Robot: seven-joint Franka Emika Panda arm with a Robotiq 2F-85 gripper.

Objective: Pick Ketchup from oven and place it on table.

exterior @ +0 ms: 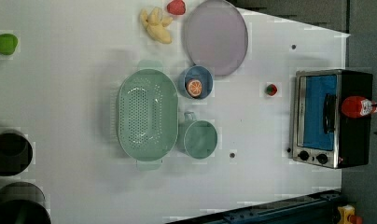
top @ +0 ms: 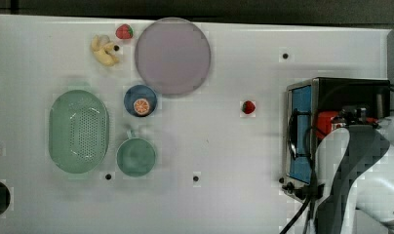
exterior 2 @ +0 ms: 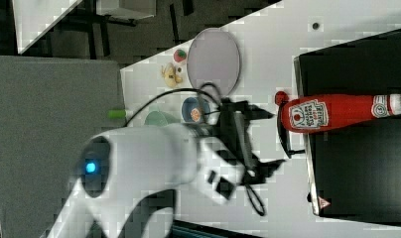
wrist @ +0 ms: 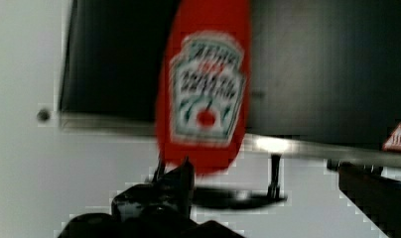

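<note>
On the white bench (top: 224, 146) the approach is in hand: the Ketchup (exterior 2: 337, 113) lies on top of the oven (exterior: 333, 119), the claw (exterior 2: 265, 141) spread wide and empty near it, needing next to straddle the bottle and clench

Arm housing: smooth, rounded white segments with dark grey to black bands at the joints. In the right view, one bulbous white link carries a small round blue indicator light. The wrist section ends in a white block with black rectangular insets. The tool (exterior 2: 268, 141) is black, with two slim, dark fingers (exterior 2: 264, 114) tapering to pointed tips. Black cables loop loosely around the wrist and tool body, and one hangs below in a curved loop. In the top view, black cables trail alongside the white link.
</note>
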